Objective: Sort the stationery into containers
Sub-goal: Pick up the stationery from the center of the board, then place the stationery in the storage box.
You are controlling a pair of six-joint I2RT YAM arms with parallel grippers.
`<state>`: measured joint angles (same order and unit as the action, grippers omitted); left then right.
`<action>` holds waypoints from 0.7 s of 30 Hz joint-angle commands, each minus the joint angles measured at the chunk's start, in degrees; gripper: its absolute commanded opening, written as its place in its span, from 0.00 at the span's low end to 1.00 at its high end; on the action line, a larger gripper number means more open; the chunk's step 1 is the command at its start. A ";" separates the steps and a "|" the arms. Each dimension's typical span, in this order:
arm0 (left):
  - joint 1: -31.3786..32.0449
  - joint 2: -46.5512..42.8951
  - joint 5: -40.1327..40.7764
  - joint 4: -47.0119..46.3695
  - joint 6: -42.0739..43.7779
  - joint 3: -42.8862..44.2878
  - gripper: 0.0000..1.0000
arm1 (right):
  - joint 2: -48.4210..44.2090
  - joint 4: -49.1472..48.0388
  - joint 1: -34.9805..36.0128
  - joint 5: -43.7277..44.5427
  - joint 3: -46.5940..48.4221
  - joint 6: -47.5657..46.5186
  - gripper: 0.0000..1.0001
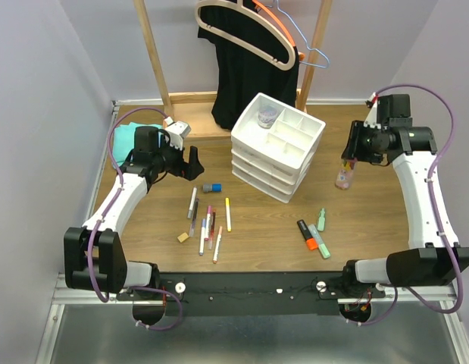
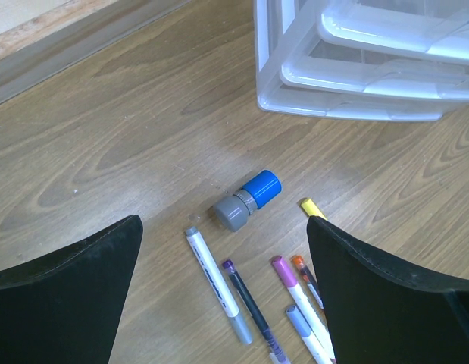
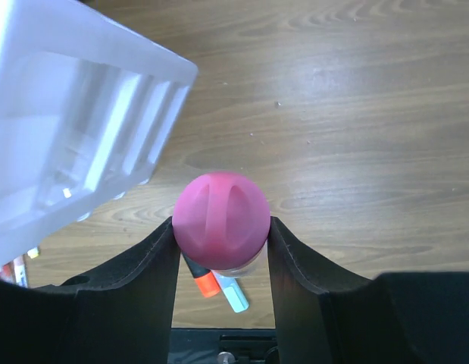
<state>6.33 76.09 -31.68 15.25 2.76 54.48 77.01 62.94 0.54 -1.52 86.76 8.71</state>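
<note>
Right gripper (image 1: 348,161): fingers pressed onto the pink-capped bottle (image 1: 343,179), one on each side of the cap. The wrist view confirms that the round pink cap (image 3: 221,220) is pinched between both fingers. The bottle hangs in the air to the right of the white organiser (image 1: 278,148), apart from it. Its base is clear of the table.

Left gripper (image 1: 192,163): fingers spread wide, holding nothing. It is positioned to the left of the organiser, over the blue-capped tube (image 1: 212,187). In the wrist view the tube (image 2: 248,200) lies on its side just before the organiser's bottom drawer, not touching either finger.

Loose stationery, nearer the arm bases than the organiser:
- Slim pens (image 1: 207,224) in a loose cluster, near-left of the organiser.
- Yellow pen (image 1: 228,214) at the cluster's right edge.
- Tan eraser (image 1: 183,237) beside the cluster's left end.
- Orange highlighter (image 1: 307,234) and green highlighter (image 1: 320,241) lying together, near-right of the organiser.
</note>
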 commanded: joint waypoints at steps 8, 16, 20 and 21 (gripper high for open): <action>-0.35 0.54 -1.54 -2.15 0.31 -1.74 0.99 | -6.26 -17.74 -0.27 -19.72 12.82 -1.50 0.01; -0.53 0.72 -0.84 -3.55 -0.48 -2.27 0.99 | -1.00 -34.43 6.83 -22.40 14.40 -4.83 0.01; -0.88 0.72 -0.31 -3.82 -1.09 -1.92 0.99 | 3.74 -39.99 24.19 -10.29 15.53 -13.34 0.01; -0.88 0.55 0.21 -3.47 -1.09 -1.75 0.99 | 4.63 -40.61 25.99 -9.30 15.89 -14.15 0.01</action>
<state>5.98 76.66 -31.66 12.97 2.35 52.90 76.73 32.10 13.23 -19.16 100.84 3.18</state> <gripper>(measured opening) 0.988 0.533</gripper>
